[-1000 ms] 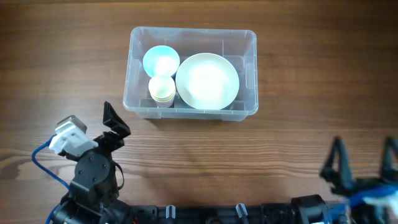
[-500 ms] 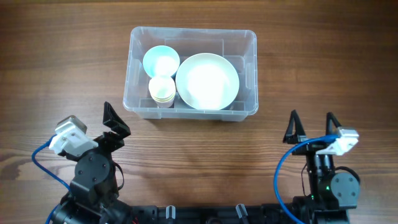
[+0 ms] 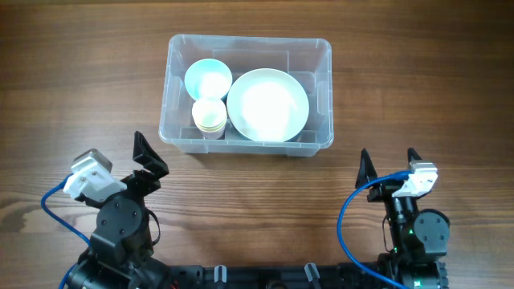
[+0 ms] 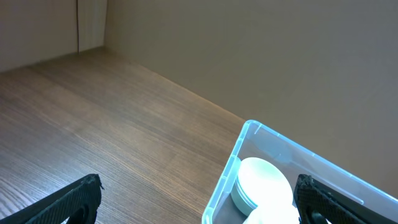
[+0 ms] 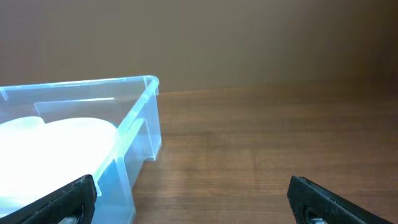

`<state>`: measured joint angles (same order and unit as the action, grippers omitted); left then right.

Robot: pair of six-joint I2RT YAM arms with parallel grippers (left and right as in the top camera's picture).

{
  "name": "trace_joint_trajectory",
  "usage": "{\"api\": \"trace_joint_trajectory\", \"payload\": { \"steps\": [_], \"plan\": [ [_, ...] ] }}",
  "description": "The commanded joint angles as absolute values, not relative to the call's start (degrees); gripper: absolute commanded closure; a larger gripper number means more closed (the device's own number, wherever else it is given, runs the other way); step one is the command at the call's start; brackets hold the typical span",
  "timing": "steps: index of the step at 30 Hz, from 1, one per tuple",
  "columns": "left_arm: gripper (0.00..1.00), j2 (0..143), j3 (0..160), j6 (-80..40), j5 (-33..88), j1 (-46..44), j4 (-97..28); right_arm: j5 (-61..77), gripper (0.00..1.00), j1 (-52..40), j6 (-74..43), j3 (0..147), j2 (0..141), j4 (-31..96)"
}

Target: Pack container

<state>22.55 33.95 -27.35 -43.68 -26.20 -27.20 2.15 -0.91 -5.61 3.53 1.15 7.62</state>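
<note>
The clear plastic container (image 3: 321, 56) stands at the back middle of the wooden table. Inside lie a large white plate (image 3: 267, 104), a light blue bowl (image 3: 208, 79) and a pale yellow cup (image 3: 209, 115). My left gripper (image 3: 149, 163) is open and empty, in front of the container's left end. My right gripper (image 3: 389, 167) is open and empty, in front of and to the right of the container. The left wrist view shows the container's rim (image 4: 230, 168) and the bowl (image 4: 264, 183). The right wrist view shows the container's corner (image 5: 146, 118).
Blue cables loop beside both arm bases at the table's front edge (image 3: 353, 225). A plain beige wall rises behind the table in the wrist views.
My right arm has swung in from the far right edge and settled left, its open fingers now pointing past the container's right side. The left arm has not moved.
</note>
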Motion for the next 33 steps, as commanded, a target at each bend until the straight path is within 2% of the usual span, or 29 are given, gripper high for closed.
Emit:
{"api": "trace_joint_trajectory", "payload": {
  "steps": [1, 28, 33],
  "plan": [
    [0.0, 22.22, 33.95, -27.88, -44.45, -25.87, -27.11, 3.09, 0.0, -0.62, -3.22, 3.4, 0.21, 7.01],
    [0.0, 22.11, 33.95, -27.88, -44.45, -25.87, -27.33, 3.09, 0.0, -0.62, -3.14, 3.4, 0.27, 7.03],
    [0.0, 19.9, 33.95, -27.88, -44.45, -22.48, -27.99, 3.09, 0.0, -0.62, -3.14, 3.4, 0.27, 7.03]
  ]
}}
